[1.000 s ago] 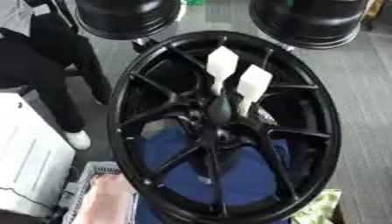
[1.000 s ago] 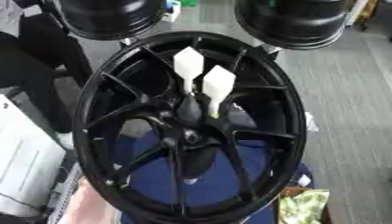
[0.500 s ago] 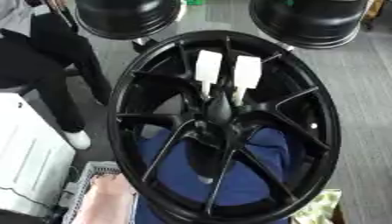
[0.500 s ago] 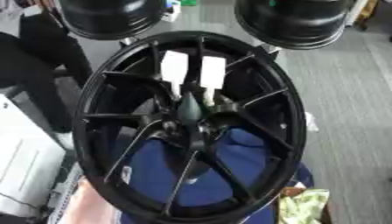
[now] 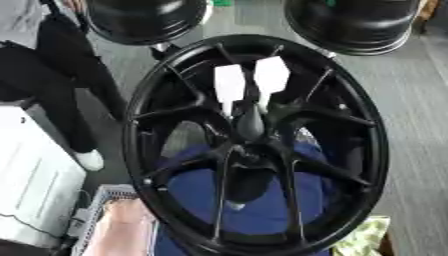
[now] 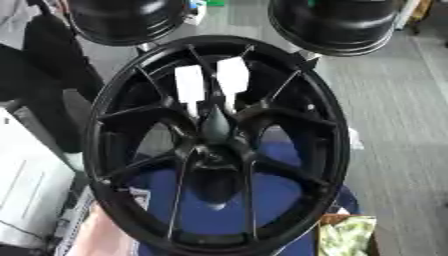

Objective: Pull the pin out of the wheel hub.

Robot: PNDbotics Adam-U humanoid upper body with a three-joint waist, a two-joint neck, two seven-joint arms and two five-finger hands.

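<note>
Swinging up from their slant of a second ago, the two white tabs (image 5: 230,82) now stand side by side, nearly upright, just above the wheel hub (image 5: 249,155). Their thin stems run down on either side of a dark tapered body (image 5: 249,124), which looks to be the pin, and its lower end meets the hub, so the pull reads as begun at most, not finished; the pin has yet to come clear. No robot hand shows in either view, so whether fingers are apart, together or clamped on anything cannot be told. The black wheel (image 5: 372,125) stands tilted around it all, with blue cloth (image 5: 262,210) behind the spokes below the hub. Containers: below and left of the hub, a grey basket (image 5: 96,200) holds something pale pink (image 5: 122,227); below and right, yellow-green cloth (image 6: 350,235) lies bunched, perhaps in a box.
</note>
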